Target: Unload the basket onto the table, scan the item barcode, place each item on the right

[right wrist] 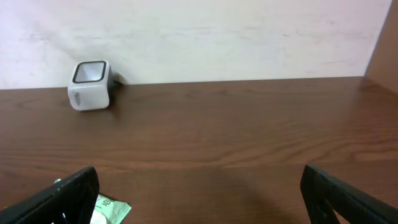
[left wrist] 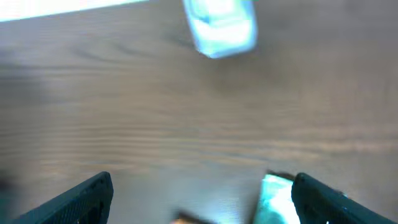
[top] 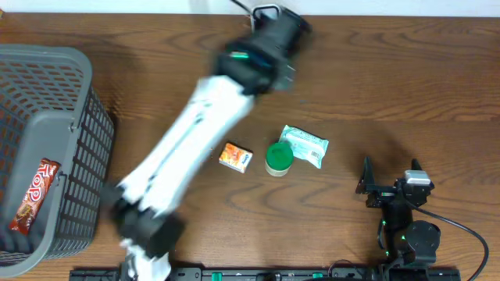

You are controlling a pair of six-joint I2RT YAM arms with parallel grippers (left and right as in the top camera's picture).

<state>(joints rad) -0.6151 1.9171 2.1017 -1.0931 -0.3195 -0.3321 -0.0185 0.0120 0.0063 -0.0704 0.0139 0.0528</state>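
Note:
The white barcode scanner (right wrist: 91, 84) stands at the table's far edge; overhead only its top (top: 266, 10) shows past my left arm. My left gripper (top: 278, 25) is raised just in front of it and blurred. In the left wrist view it is open (left wrist: 202, 179), with nothing between the fingers. Below lie an orange box (top: 235, 157), a green-lidded tub (top: 279, 158) and a green-and-white packet (top: 306, 146). The packet (left wrist: 273, 200) shows beside the right finger. My right gripper (top: 389, 176) rests open (right wrist: 199, 171) at the front right, a corner of the packet (right wrist: 109, 210) by its left finger.
A grey mesh basket (top: 55, 125) stands at the left edge with a red candy bar (top: 35, 195) inside. My left arm (top: 187, 148) stretches diagonally over the table's middle. A cable runs from the camera on the right gripper.

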